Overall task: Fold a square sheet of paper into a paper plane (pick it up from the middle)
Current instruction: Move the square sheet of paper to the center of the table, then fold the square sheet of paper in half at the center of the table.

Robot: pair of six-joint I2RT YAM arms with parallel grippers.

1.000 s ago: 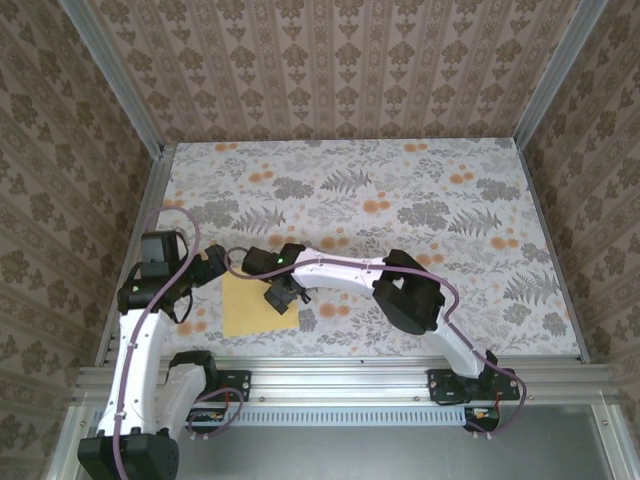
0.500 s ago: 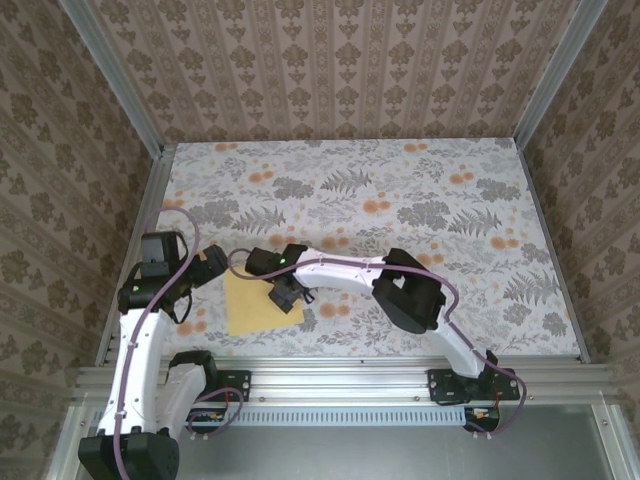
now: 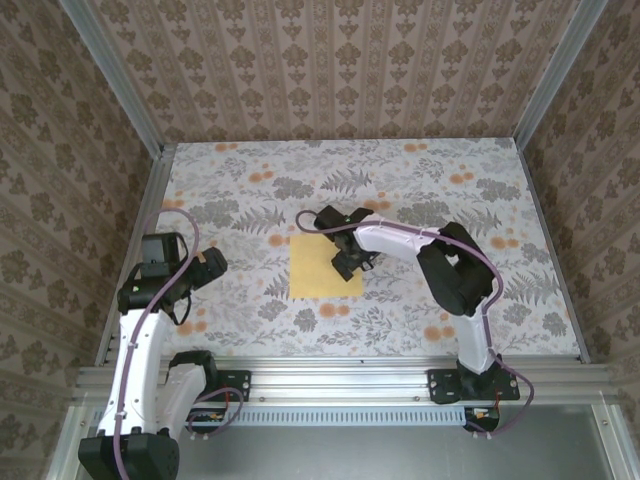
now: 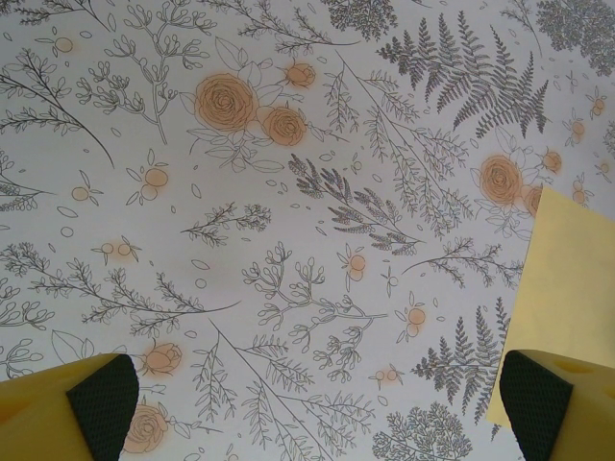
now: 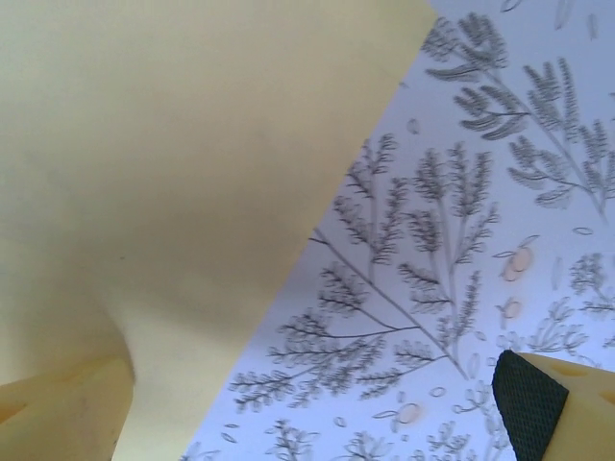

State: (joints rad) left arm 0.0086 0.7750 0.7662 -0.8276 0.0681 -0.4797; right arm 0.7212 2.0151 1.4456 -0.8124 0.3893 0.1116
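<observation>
Top external: the square sheet of paper (image 3: 318,270) has slid from the near left to the middle of the table (image 3: 420,180). It travelled with the right tool (image 3: 350,262), which sits over its right edge. This likely puts the sheet, flat and unfolded, within reach of both arms. The left tool (image 3: 205,268) hovers well apart.

Left wrist: the left tool (image 4: 317,408) is spread, holding nothing, and the sheet's corner (image 4: 567,288) shows at the right.

Right wrist: the right tool (image 5: 307,423) is spread, with 1 finger on the paper (image 5: 192,144) and the other over floral print. Nothing blocks the sheet.
</observation>
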